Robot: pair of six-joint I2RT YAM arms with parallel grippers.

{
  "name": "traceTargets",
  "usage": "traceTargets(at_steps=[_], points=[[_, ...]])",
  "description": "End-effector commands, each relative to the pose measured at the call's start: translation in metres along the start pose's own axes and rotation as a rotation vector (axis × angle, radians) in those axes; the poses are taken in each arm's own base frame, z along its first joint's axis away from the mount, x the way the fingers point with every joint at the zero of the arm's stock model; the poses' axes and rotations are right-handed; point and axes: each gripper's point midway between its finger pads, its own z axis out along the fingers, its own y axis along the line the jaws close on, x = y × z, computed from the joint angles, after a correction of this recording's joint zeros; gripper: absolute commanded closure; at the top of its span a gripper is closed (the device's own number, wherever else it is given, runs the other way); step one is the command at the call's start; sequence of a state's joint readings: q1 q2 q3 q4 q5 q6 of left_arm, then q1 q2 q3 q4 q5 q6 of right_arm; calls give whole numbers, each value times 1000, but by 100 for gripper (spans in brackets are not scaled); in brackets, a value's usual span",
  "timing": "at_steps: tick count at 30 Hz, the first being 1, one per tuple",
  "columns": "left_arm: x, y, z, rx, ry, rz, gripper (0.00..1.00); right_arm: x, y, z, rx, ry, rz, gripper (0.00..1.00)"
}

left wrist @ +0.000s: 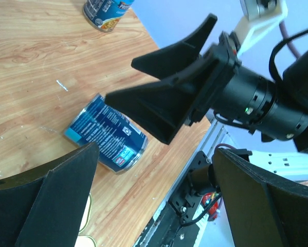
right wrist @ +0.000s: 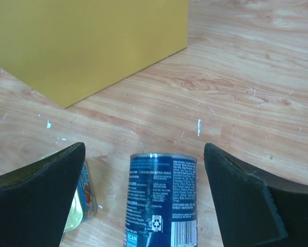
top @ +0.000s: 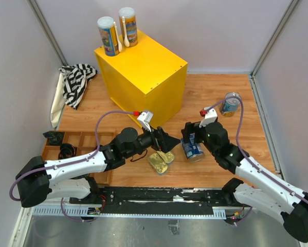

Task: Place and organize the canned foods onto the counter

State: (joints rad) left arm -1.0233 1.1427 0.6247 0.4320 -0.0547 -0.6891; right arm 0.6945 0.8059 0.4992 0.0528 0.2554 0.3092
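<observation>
Blue can [right wrist: 161,200] — below spread R gripper [right wrist: 144,149]

Blue can [right wrist: 161,200], lying on its side, right wrist view: the word "SCAN" stands in white at the label's lower left. A recycling-arrows sign sits just right of it, and a barcode at the lower right. Blocks of small white print above are too fine to read.

Second can [left wrist: 105,10], top edge of left wrist view: lettering is cut off and unreadable.

Tall cans [top: 108,36], top view: the labels are coloured, with no legible text.
</observation>
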Motion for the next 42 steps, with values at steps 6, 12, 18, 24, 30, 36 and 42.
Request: traceTargets(at_steps=[6, 12, 18, 24, 30, 36, 42], points=[[-13, -11, -7, 50, -64, -3, 1, 21, 14, -5, 63, 442, -17, 2], [-16, -11, -12, 42, -78, -26, 1, 26, 6, -17, 149, 602, -46, 2], [-18, -8, -17, 33, -96, -48, 1, 39, 11, -18, 132, 669, -39, 2], [-15, -5, -18, 26, -92, -57, 1, 65, 21, -4, 108, 735, 4, 2], [-15, -4, -19, 19, -91, -60, 1, 78, 16, 13, 159, 775, -5, 2], [-12, 0, -20, 7, -89, -66, 1, 93, 3, 24, 183, 819, -3, 2], [-10, 4, -18, -8, -88, -66, 1, 98, 0, 38, 162, 833, -21, 1]])
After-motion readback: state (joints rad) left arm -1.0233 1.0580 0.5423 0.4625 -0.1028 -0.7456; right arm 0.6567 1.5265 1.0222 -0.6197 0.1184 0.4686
